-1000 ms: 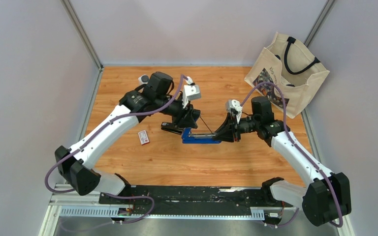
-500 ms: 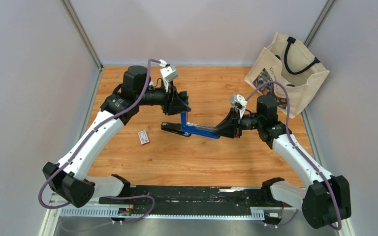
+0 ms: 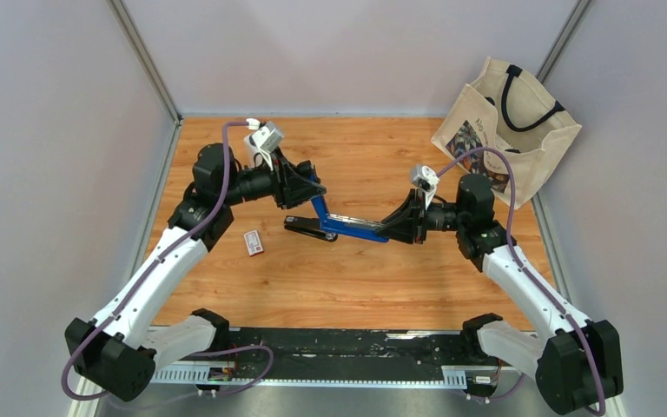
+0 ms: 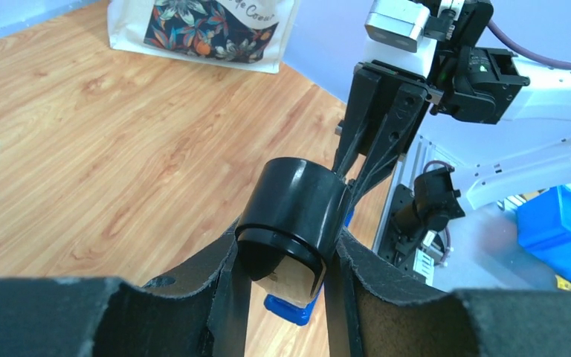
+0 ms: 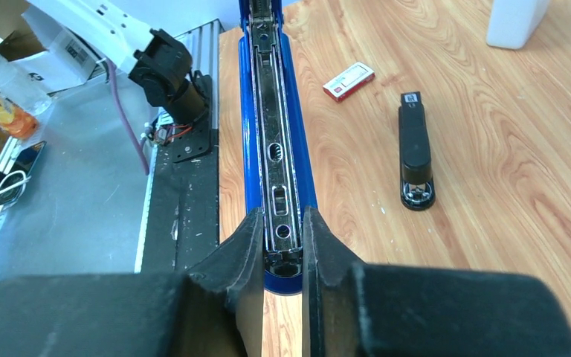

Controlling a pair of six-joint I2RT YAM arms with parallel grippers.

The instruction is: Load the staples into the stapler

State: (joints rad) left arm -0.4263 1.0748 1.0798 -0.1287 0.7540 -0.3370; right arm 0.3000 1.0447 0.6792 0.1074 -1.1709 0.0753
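Open stapler [image 3: 353, 228] spans between both arms. Right end effector [image 5: 282, 245] clenched on one end of the stapler's blue channel, metal track facing up. Left end effector [image 4: 290, 256] grasping the stapler's black-capped cover, swung upward. Staples [image 3: 253, 242] box lies flat on the desk [image 3: 356, 287], left of the stapler, apart from it. Black bar [image 5: 416, 160] on the desk just beside the stapler's left end; cannot tell if joined.
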